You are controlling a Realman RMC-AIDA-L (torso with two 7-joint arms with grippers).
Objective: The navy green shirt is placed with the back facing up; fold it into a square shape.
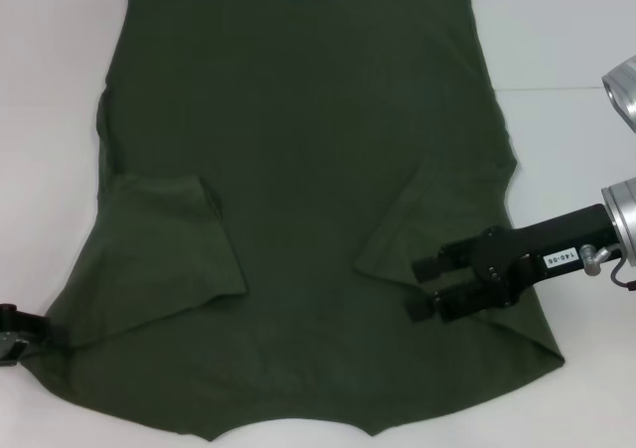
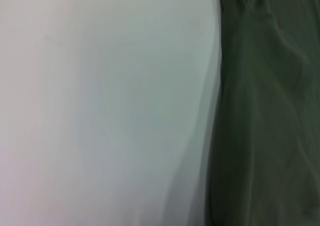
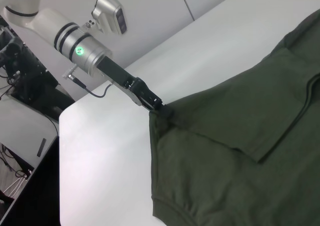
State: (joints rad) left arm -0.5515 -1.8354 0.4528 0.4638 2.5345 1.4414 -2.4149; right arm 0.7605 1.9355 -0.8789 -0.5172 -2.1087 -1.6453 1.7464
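The left end effector (image 1: 30, 334) is closing on the navy green shirt (image 1: 298, 190) at its counter (image 1: 50, 90) edge, the right end effector (image 1: 425, 287) hovers spread.

Bare white bench (image 1: 50, 100) runs open down both sides of the navy green shirt (image 1: 298, 170). The right hand (image 1: 429, 287) hangs over its near right part; the left hand (image 3: 161, 107) sits at its edge.

Both arms share one build — a black gripper (image 1: 429, 287) with stubby rounded fingers and a small white label on its body; a silver wrist collar; a thin black cable; the left gripper (image 3: 159, 104) follows a green-lit silver collar and white arm.
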